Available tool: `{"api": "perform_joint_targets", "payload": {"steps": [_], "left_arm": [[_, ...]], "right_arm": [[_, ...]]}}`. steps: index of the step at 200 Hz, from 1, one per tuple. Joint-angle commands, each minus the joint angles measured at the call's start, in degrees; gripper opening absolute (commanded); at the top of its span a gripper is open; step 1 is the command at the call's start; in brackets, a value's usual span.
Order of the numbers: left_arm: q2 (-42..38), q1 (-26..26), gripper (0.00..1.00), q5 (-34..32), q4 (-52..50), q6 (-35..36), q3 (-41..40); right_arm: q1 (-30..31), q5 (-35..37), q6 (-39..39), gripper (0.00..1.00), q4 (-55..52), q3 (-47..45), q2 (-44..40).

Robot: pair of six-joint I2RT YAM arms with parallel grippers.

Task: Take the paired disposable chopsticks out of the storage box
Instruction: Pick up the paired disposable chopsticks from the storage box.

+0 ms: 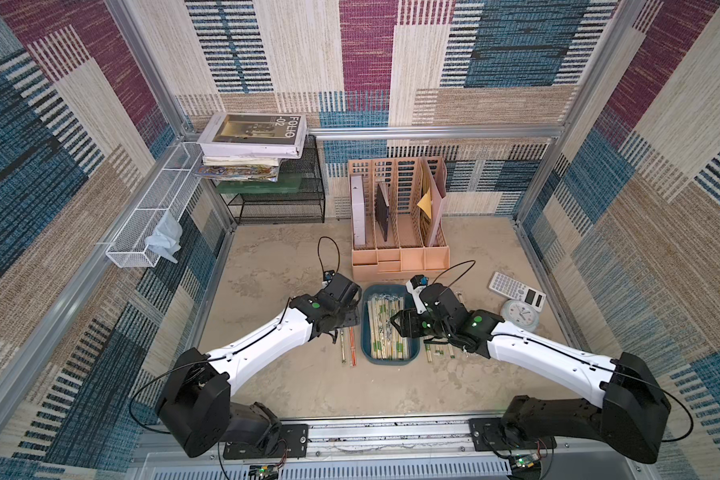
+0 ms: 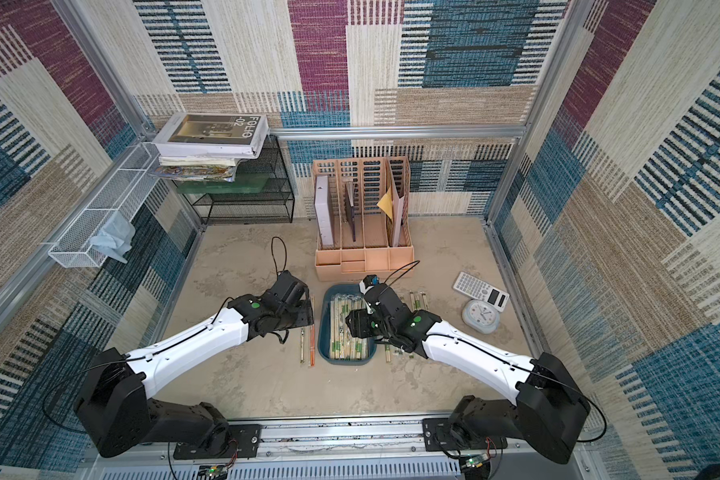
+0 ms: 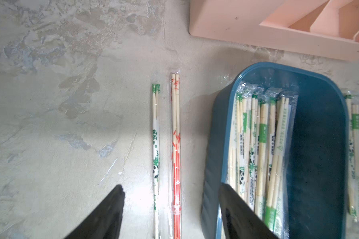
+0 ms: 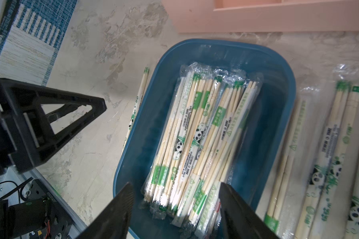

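Beige desk bears the teal storage box, its wrapped chopstick pairs just below the right gripper, fingers apart astride their long axis; the left gripper, also spread, hangs beside it.

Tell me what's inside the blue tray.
Many wrapped chopstick pairs lie piled lengthwise in the storage box, bunched toward one side, leaving a strip of its floor bare. Lower layers are covered by the top ones, and the open right tool hides part of one side of the pile.

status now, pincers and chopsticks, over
Left pincer open above two pairs on table. Right pincer open over storage box. Many chopsticks inside. Nothing blocking.
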Motion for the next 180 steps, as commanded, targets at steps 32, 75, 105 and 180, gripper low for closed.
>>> {"api": "perform_joint_targets", "payload": {"steps": [32, 75, 105, 180], "left_arm": [[3.3, -3.5, 0.74, 2.4, -0.4, -1.1, 5.3], [11.9, -8.2, 0.74, 3.0, -0.5, -1.9, 12.8], [18.1, -10.6, 0.73, 3.4, -0.7, -1.9, 17.2], [30.9, -13.0, 0.62, 4.4, -1.7, -1.7, 25.3]], "right_arm": [[-5.0, -2.0, -1.2, 0.69, -1.0, -2.1, -3.6], [-9.5, -3.6, -1.8, 0.69, -0.9, -5.3, -6.4], [-12.1, -4.9, -2.0, 0.69, -0.8, -7.5, -8.6], [-15.0, -6.2, -1.9, 0.69, -1.4, -11.3, -12.9]]}}
